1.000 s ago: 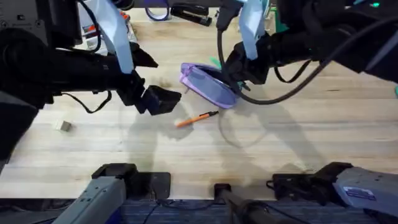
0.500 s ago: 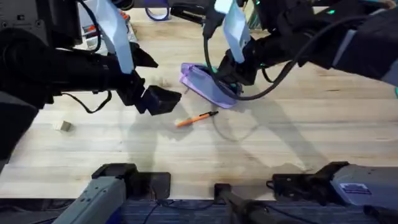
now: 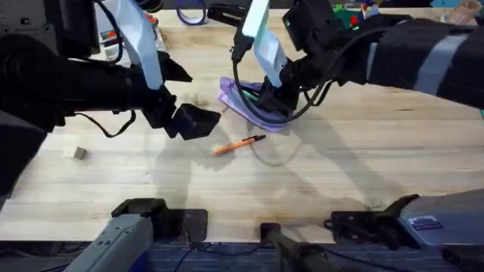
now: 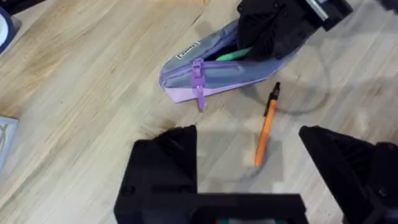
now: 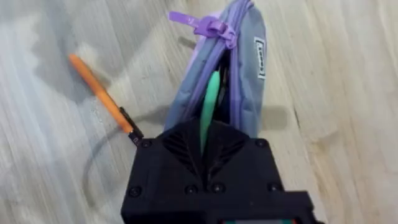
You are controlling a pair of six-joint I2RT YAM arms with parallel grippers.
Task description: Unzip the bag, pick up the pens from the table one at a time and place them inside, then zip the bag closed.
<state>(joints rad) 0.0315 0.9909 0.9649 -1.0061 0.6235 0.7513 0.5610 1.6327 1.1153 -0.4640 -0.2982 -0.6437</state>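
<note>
The lavender bag [image 3: 240, 103] lies unzipped at the table's middle back, its purple zipper pull [image 4: 198, 73] at the left end. My right gripper [image 3: 274, 94] hangs over the bag's opening, shut on the green pen [image 5: 209, 102], whose front half is down inside the bag [image 5: 245, 65]. The green pen [image 4: 237, 55] also shows in the gap of the bag [image 4: 205, 78]. The orange pen [image 3: 239, 143] lies on the table [image 3: 340, 166] just in front of the bag. My left gripper [image 3: 198, 121] hovers left of the bag, open and holding nothing, with the orange pen [image 4: 267, 124] ahead of its fingers.
A small beige block [image 3: 75, 153] sits at the left of the table. A purple ring-shaped object [image 3: 189, 15] and a black item [image 3: 231, 15] lie along the back edge. Bare wood stretches across the front and right.
My right arm has swung left over the bag and lowered the green pen into its opening. The left arm and the orange pen have not moved.
</note>
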